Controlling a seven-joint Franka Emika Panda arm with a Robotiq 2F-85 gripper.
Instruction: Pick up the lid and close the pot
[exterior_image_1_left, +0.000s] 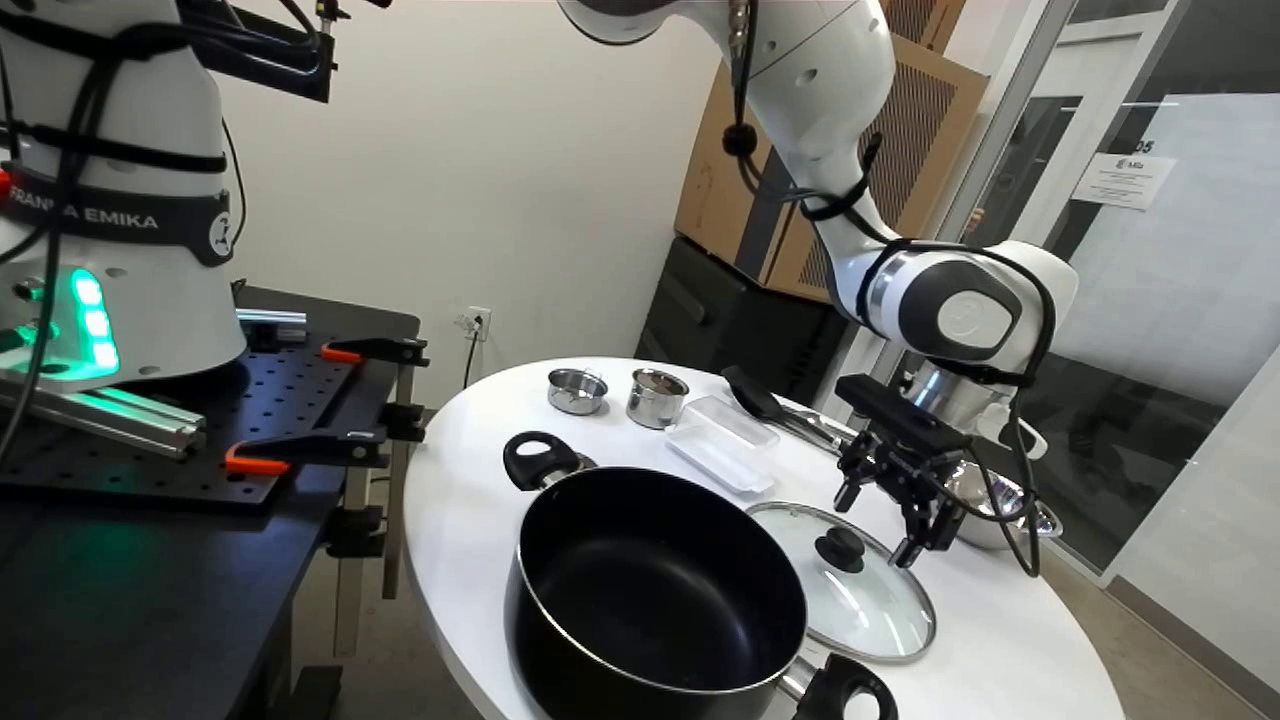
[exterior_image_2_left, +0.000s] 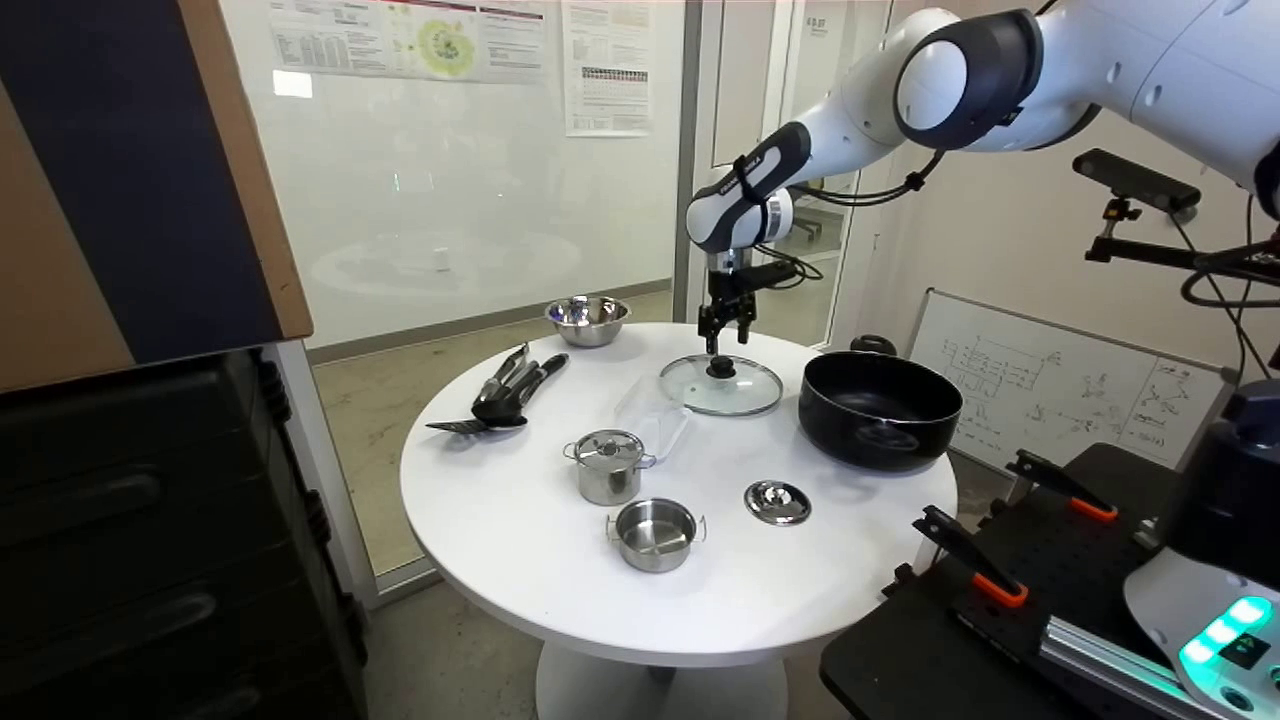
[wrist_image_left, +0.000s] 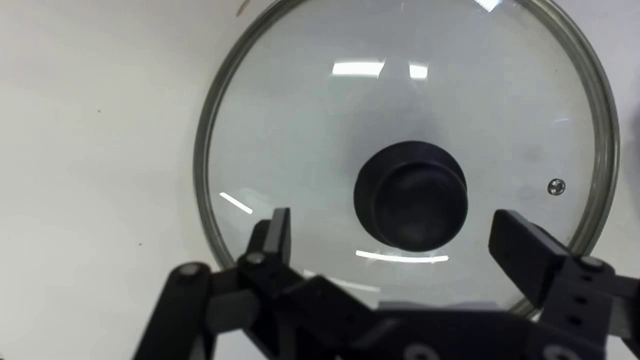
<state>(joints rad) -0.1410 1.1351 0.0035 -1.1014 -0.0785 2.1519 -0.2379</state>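
Robotics lab, in exterior view: posters at eleven o'clock, diagram-scrawled whiteboard at three, robot base at four.

My wrist view looks down close on the lid; exterior views share the table from different sides.

Close to the near edge of the white round table, in an exterior view, the black pot is set upright and uncovered, its dark inside exposed. Between it and the right edge, the lid is laid flat with its knob up, its rim partly hidden by the pot. Above the lid the gripper is held, its fingers spread apart. Toward the far edge are seen two small steel cups, a clear plastic container and some utensils; at the far right edge, a steel bowl is partly hidden.
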